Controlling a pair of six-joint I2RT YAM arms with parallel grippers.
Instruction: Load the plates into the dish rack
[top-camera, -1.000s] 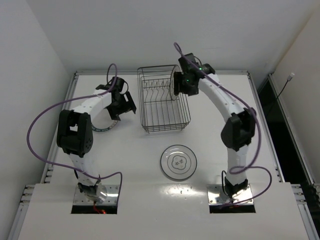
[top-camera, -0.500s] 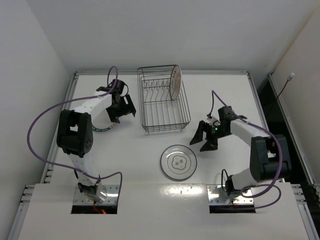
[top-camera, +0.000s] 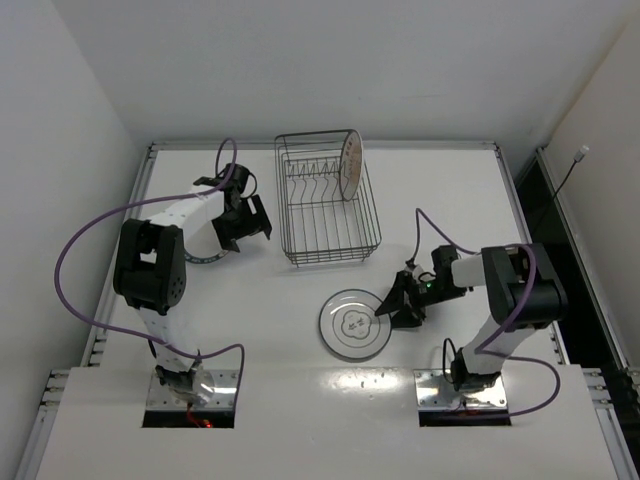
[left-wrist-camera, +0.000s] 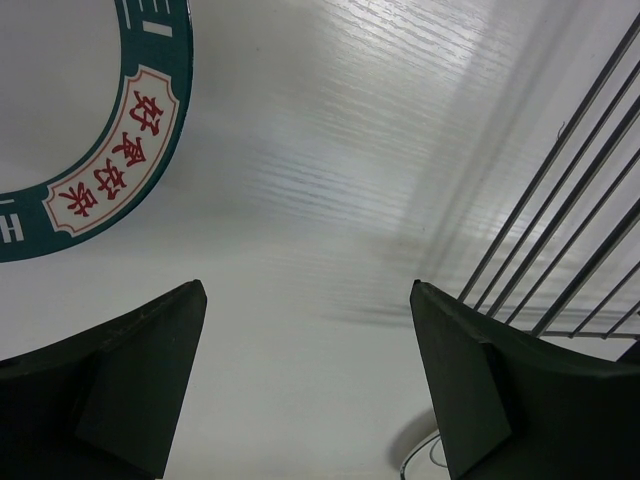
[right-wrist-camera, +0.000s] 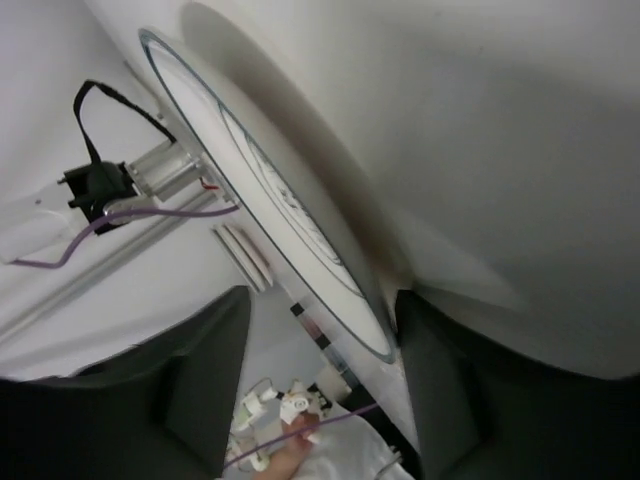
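- Presently, the rectangular dark wire dish rack (top-camera: 330, 256) holds one round white plate with an orange-brown centre (top-camera: 349, 165), standing upright at its far right end.
- The round white plate with a thin dark rim and flower mark (top-camera: 350, 326) lies flat on the white table (top-camera: 270, 300).
- Right gripper (top-camera: 388, 312): jaws spread wide astride that plate's right rim, not closed on it.
- Left gripper (top-camera: 243, 222): jaws wide apart and empty, between the teal-banded white plate (top-camera: 205, 256) and the rack.

White table (top-camera: 262, 312) (metal rail (top-camera: 200, 146) at edge), 3 pale walls (top-camera: 300, 60)
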